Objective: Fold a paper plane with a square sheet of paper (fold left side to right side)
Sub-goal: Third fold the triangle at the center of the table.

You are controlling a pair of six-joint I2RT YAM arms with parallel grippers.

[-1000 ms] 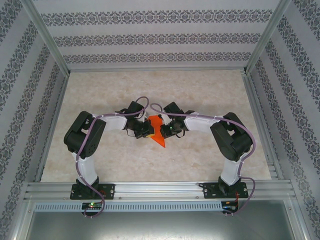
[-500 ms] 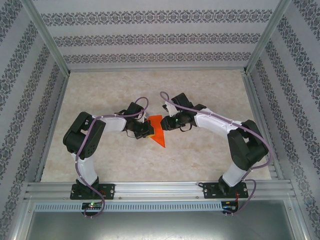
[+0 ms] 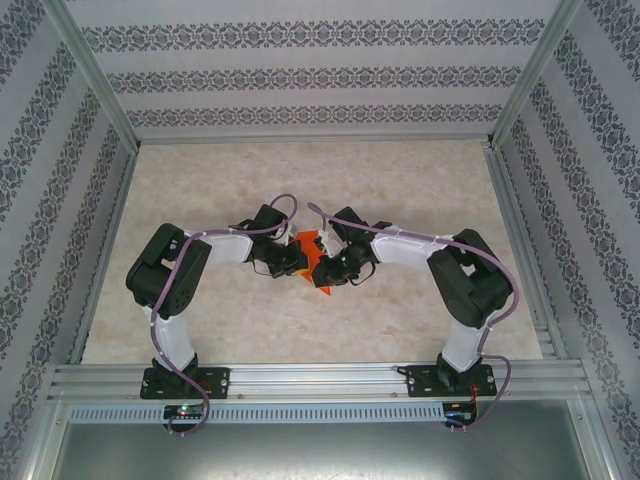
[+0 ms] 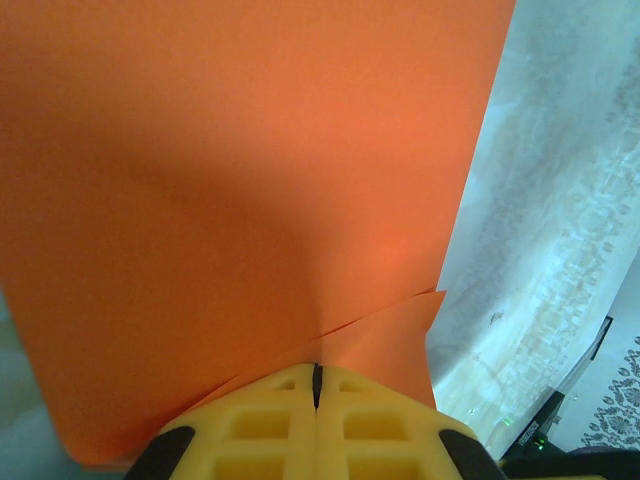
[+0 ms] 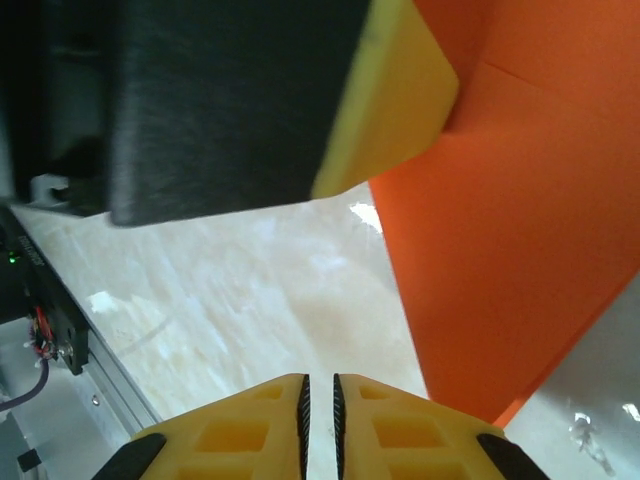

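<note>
The square sheet of paper [image 3: 311, 256] is bright orange, folded to a pointed shape, and lies mid-table between the two grippers. In the left wrist view the paper [image 4: 240, 180] spreads wide, with layered edges meeting at the yellow fingertips. My left gripper [image 3: 291, 262] [image 4: 316, 375] is shut on the paper's near edge. My right gripper [image 3: 336, 268] [image 5: 319, 382] hovers over the table beside the paper [image 5: 500, 250]. Its jaws are almost together with a thin empty slit between them. The left gripper's yellow finger [image 5: 395, 95] and black body show above it.
The marble-patterned table [image 3: 400, 180] is ringed by an aluminium frame [image 3: 310, 378] and patterned walls. Both arms bend inward to the middle. Purple cables loop over each wrist.
The right gripper swung off to the back right half a second ago. It has now come back down against the paper's right side, covering more of it. The left gripper held still.
</note>
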